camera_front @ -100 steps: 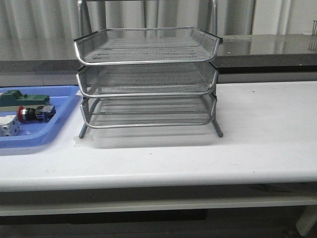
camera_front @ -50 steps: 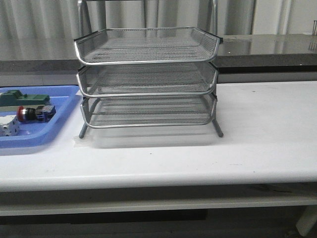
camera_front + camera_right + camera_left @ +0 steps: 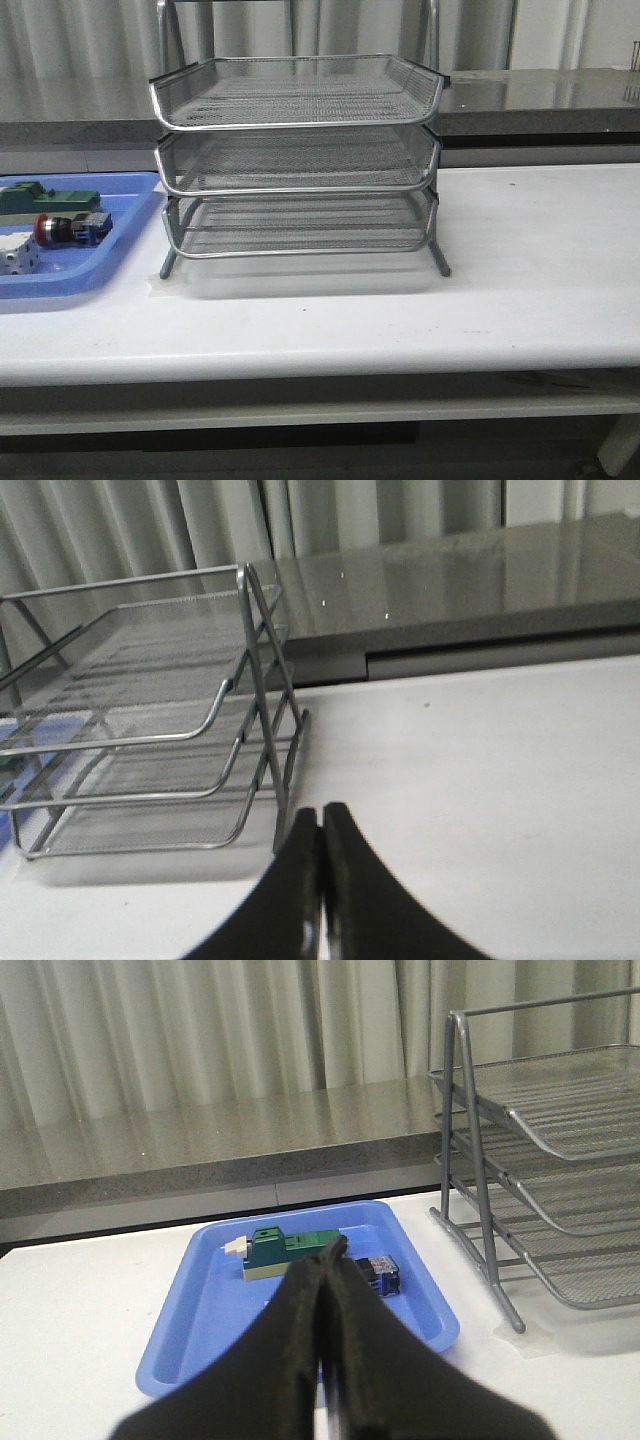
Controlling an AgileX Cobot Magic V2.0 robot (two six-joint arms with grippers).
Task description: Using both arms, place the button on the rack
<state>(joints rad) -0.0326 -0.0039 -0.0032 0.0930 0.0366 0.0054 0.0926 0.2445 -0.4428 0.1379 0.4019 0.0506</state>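
The button, with red head, black body and blue rear block, lies on its side in the blue tray at the table's left. Only its blue block shows in the left wrist view, beside the fingers. The silver three-tier wire rack stands mid-table, all tiers empty. It also shows in the left wrist view and in the right wrist view. My left gripper is shut and empty, in front of the tray. My right gripper is shut and empty, held back in front of the rack. Neither arm shows in the front view.
The flat blue tray also holds a green block and a white cube; the tray and green block also show in the left wrist view. A grey counter and curtains run behind the table.
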